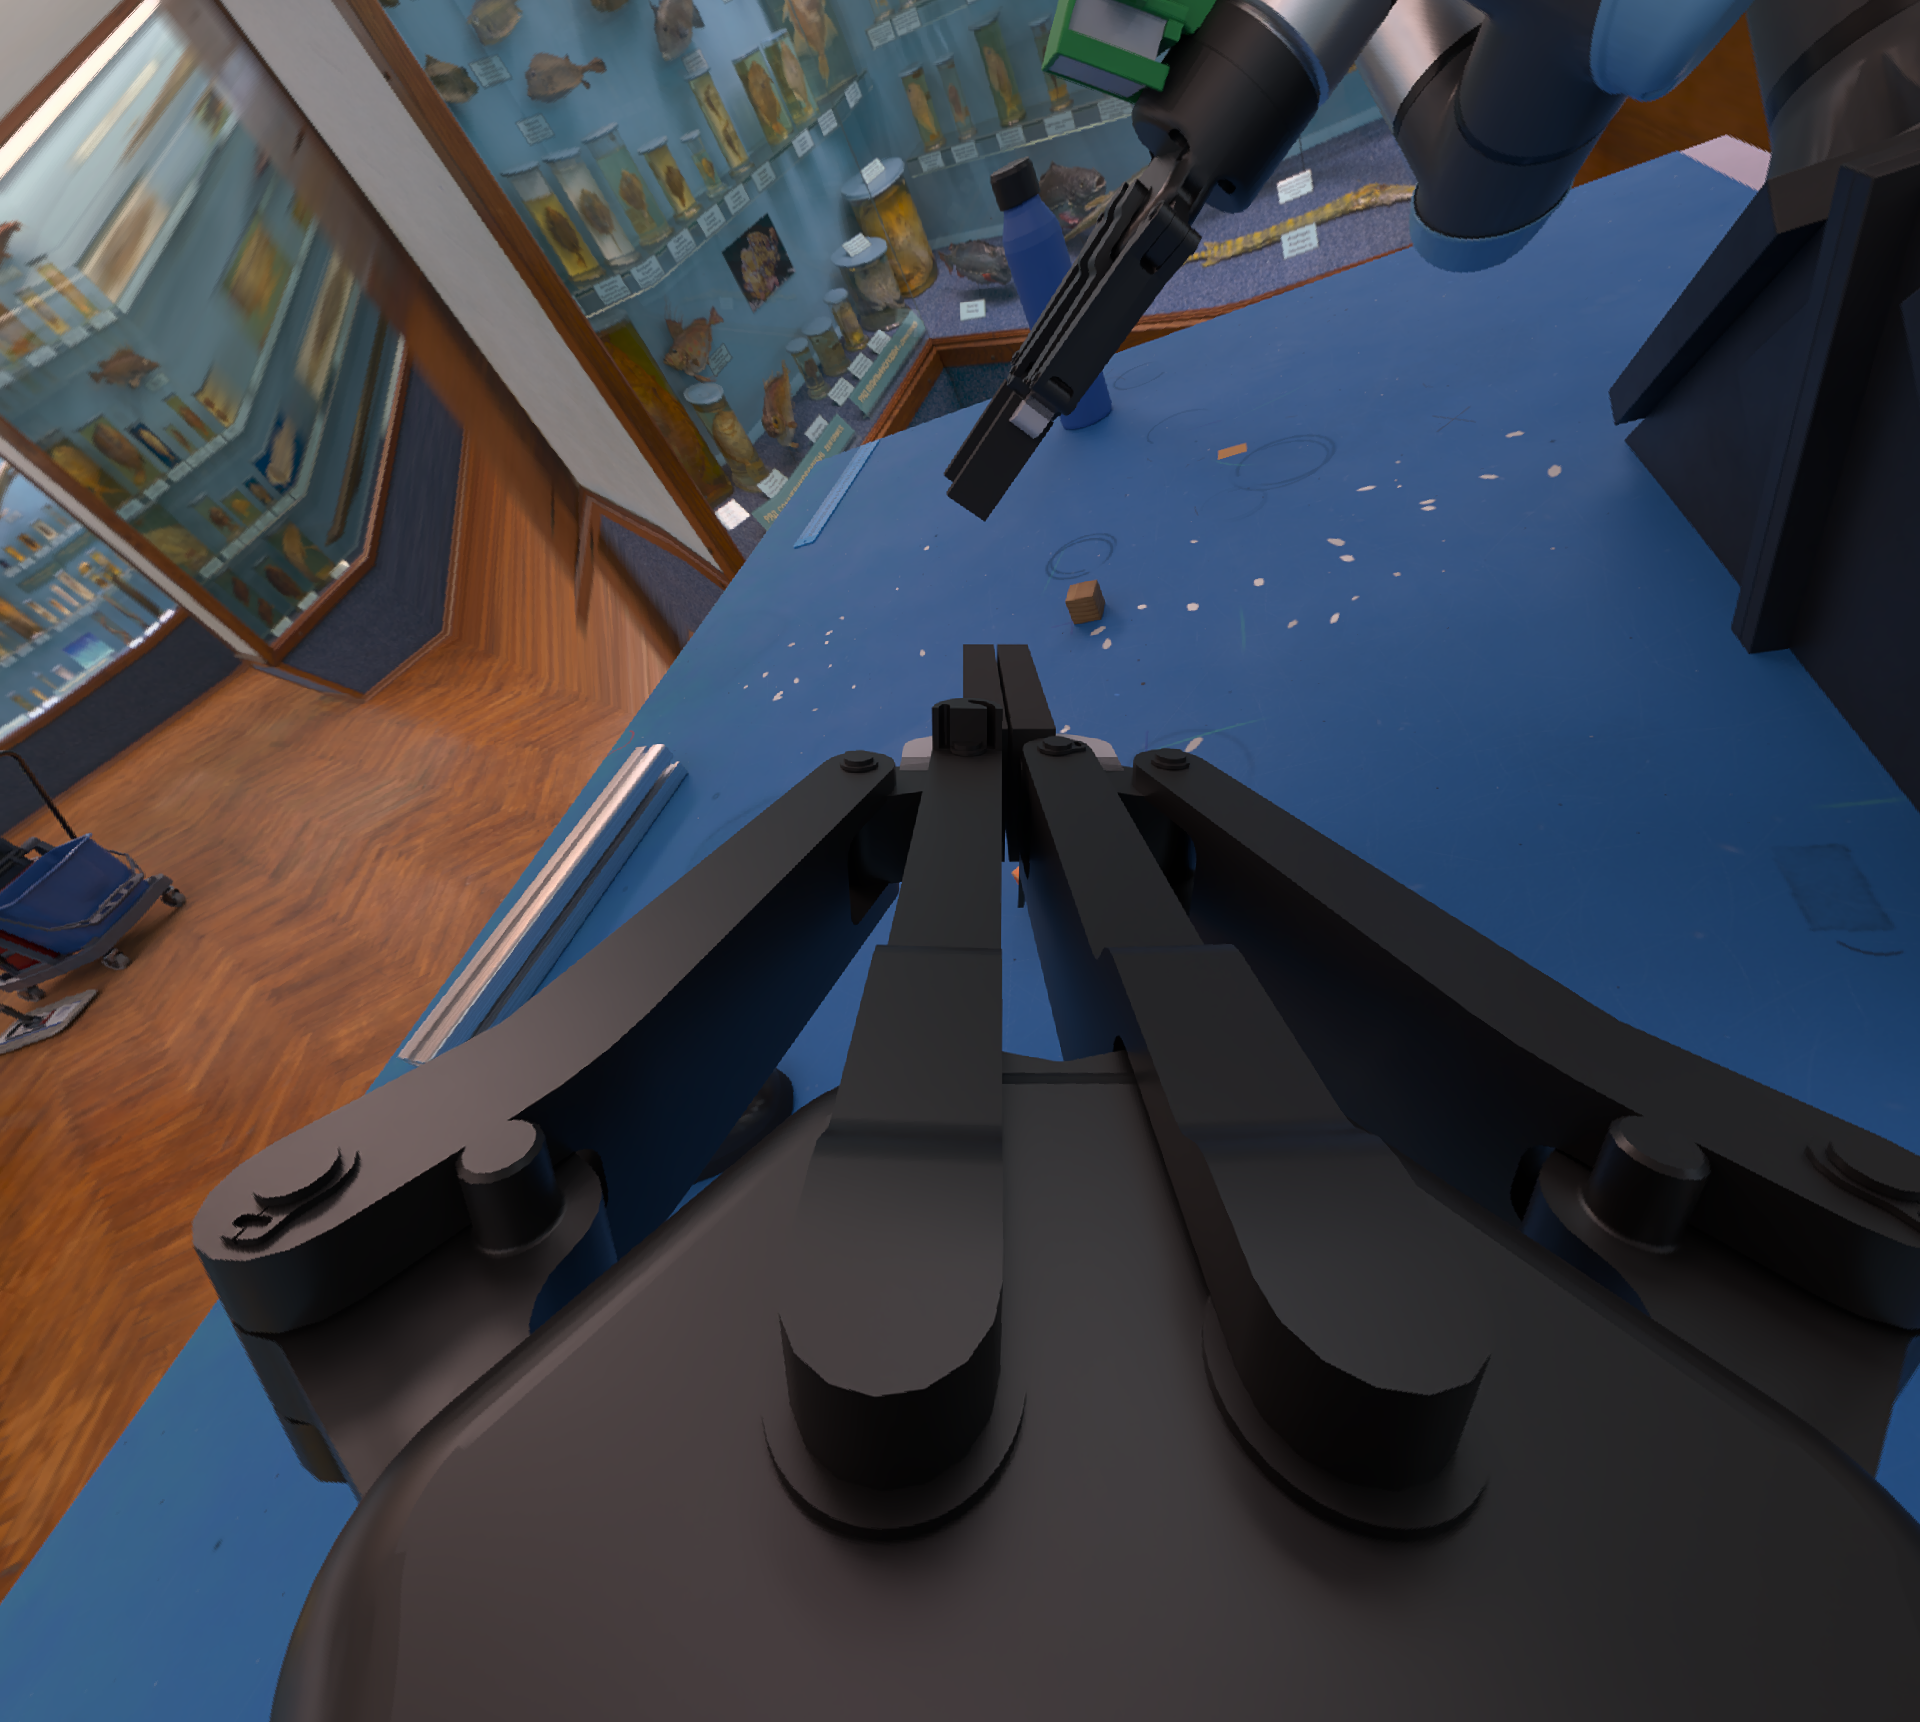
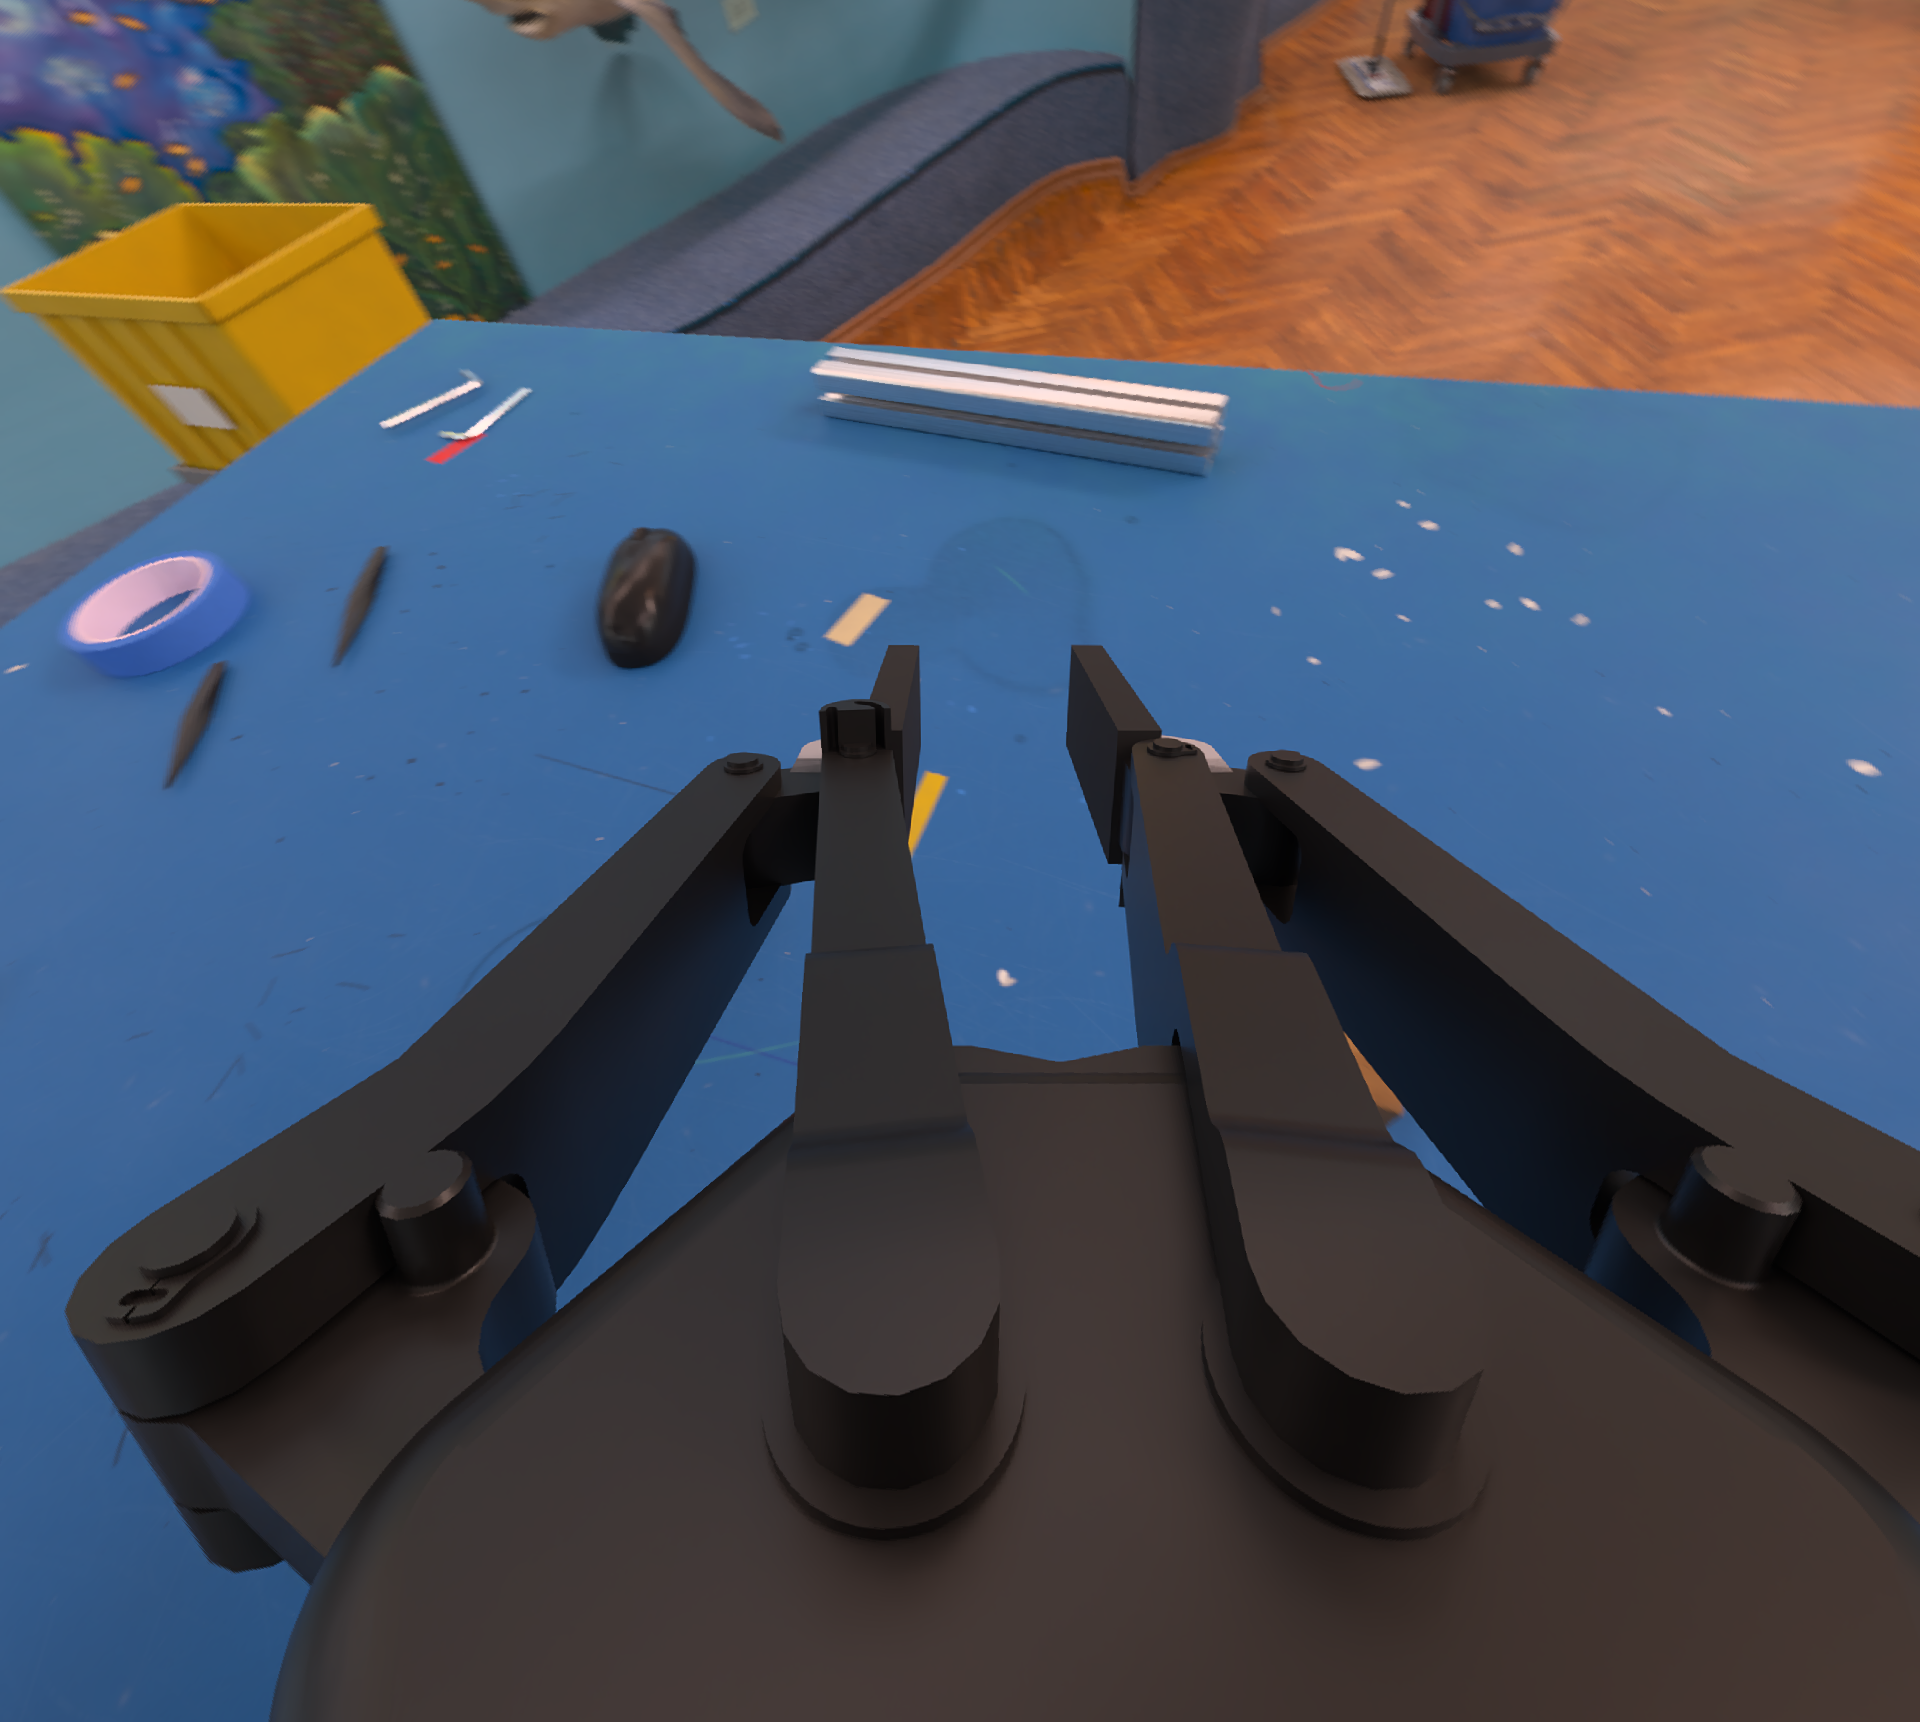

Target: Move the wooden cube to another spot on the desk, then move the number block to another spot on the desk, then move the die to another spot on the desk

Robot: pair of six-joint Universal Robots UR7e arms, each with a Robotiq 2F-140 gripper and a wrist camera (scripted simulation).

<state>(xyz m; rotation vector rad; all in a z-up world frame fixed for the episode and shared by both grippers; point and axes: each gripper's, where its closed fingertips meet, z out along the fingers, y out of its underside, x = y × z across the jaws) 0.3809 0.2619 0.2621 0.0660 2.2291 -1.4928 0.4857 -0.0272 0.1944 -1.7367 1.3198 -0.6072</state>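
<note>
The small wooden cube (image 1: pixel 1084 602) sits on the blue desk (image 1: pixel 1403 789), just beyond and slightly right of my left gripper (image 1: pixel 997 664). The left gripper is shut with nothing in it and hovers over the desk. My right gripper (image 2: pixel 992 685) is open and empty above bare desk (image 2: pixel 1455 789). In the left wrist view it (image 1: pixel 982 477) hangs tilted above the desk, behind and left of the cube. No number block or die shows in either view. A tan sliver (image 2: pixel 1371 1090) peeks out under the right gripper's finger; I cannot tell what it is.
A blue bottle (image 1: pixel 1034 249) stands at the far edge behind the right gripper. An aluminium rail (image 2: pixel 1018 410) lies along the desk edge. A black mouse (image 2: pixel 644 597), a blue tape roll (image 2: pixel 156 612) and dark pointed pieces lie left. A yellow bin (image 2: pixel 229 311) stands beyond.
</note>
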